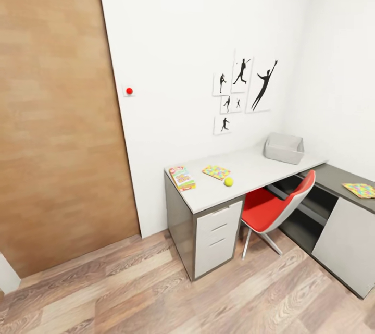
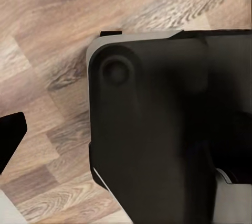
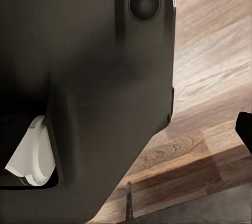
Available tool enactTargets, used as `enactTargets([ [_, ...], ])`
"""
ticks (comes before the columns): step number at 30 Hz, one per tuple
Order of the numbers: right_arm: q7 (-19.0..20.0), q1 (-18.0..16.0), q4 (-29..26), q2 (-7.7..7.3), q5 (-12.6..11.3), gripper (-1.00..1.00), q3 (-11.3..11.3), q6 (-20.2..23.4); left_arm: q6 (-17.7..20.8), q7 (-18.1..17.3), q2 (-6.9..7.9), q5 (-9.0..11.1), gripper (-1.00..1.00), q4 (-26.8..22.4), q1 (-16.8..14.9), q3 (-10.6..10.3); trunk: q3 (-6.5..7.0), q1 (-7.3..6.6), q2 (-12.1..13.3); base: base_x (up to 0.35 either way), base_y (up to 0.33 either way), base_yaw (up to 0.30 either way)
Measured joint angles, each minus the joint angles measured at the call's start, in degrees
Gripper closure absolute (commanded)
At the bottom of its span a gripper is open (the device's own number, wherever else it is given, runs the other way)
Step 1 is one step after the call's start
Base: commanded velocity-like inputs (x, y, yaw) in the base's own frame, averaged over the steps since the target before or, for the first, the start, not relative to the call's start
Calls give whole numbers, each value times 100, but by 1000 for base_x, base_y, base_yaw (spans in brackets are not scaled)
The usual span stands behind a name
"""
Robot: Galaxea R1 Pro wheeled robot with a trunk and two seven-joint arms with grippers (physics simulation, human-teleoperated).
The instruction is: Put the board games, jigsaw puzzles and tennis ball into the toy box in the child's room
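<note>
On the long white-topped table (image 1: 250, 164) by the wall lie a yellow-green board game (image 1: 182, 177) at the near end, a multicoloured jigsaw puzzle (image 1: 216, 172) and the small tennis ball (image 1: 228, 181). The light grey toy box (image 1: 284, 148) stands at the table's far end, and nothing shows inside it. A second jigsaw puzzle (image 1: 360, 190) lies on the dark side desk at right. The bed is out of view. In the left wrist view one black fingertip (image 2: 10, 140) hangs over the plank floor, as does a fingertip (image 3: 245, 129) in the right wrist view. Nothing is held.
A red chair (image 1: 276, 209) is tucked under the table between the white drawers (image 1: 217, 235) and the side desk. A wooden wardrobe door (image 1: 57, 115) fills the left. Wood-plank floor (image 1: 156, 292) lies between me and the table. Dark robot body parts (image 2: 168, 129) block much of both wrist views.
</note>
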Motion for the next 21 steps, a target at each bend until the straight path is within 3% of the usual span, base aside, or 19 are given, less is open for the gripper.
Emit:
enactTargets([
  [7,0,0,0,0,0,-100,0,1,0,0,0,1,-100,1,0,0,126,-154,281,-245,0,-278],
  [21,0,0,0,0,0,-100,0,2,0,0,-7,1,-100,-2,0,0,378,-465,844,-27,0,-278],
])
